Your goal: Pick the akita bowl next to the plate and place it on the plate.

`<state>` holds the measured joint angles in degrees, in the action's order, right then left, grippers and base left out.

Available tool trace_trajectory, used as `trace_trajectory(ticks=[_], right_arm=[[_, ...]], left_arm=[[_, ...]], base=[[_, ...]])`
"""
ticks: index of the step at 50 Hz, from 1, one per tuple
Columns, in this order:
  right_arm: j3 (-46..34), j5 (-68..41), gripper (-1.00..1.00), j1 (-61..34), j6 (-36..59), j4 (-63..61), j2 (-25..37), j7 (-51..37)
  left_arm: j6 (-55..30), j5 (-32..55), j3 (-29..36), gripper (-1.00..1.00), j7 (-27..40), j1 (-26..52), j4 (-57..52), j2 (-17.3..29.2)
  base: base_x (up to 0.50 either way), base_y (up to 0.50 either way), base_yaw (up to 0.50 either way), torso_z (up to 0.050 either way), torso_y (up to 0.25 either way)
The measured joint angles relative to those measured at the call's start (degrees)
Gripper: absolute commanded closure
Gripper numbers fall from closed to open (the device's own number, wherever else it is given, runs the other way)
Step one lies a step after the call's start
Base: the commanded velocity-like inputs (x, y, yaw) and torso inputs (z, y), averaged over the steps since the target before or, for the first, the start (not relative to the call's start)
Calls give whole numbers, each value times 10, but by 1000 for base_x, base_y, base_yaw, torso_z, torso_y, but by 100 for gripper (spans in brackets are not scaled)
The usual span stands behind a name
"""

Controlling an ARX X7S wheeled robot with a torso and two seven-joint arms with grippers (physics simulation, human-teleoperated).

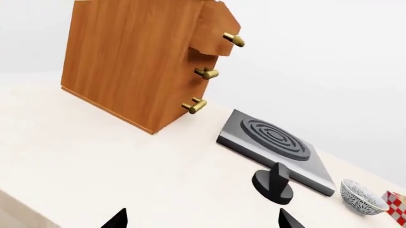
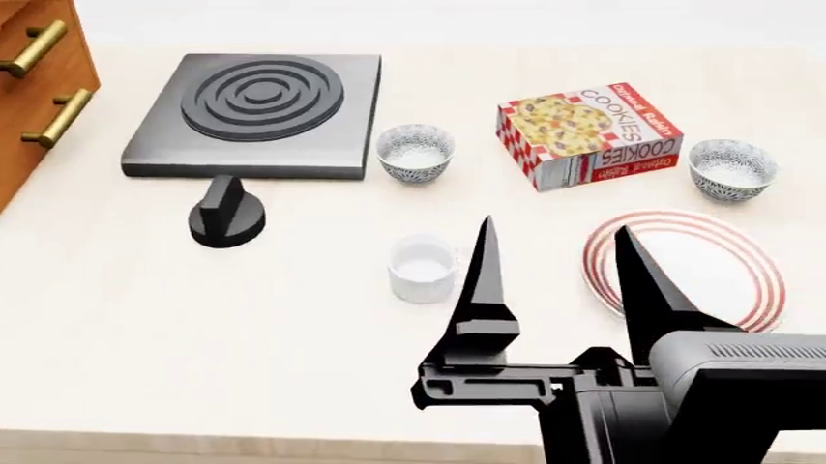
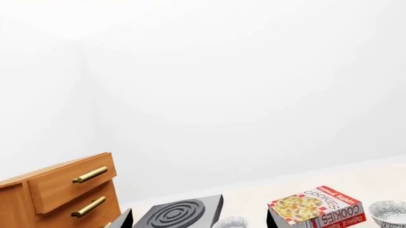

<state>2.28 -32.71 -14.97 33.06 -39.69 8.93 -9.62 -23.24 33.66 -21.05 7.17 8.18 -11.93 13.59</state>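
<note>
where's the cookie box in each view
head view: cookie box sits far right of centre, between the two speckled bowls, behind the plate.
left wrist view: only a red-checked corner shows at the right edge.
right wrist view: at the bottom right.
shared landmark: the black burner.

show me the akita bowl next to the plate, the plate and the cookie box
akita bowl (image 2: 732, 169), head view, on its pale inside
plate (image 2: 755, 266), head view, on the red-ringed rim at its right side
cookie box (image 2: 581, 124), head view, on its printed top face
</note>
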Motion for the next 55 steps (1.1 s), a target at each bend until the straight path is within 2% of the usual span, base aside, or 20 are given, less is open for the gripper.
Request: trace_trajectory(ticks=[48,55], right_arm=[[-11,-15,-100,-3,-3,0,24,-27],[-15,-10,-100,-1,-9,0,28,-28]], left_arm=[[11,6,10,-100,14,-3,3,10],[16,6,13,-100,13,-3,7,9]], base=[[0,-500,0,0,0],[0,-86,0,0,0]])
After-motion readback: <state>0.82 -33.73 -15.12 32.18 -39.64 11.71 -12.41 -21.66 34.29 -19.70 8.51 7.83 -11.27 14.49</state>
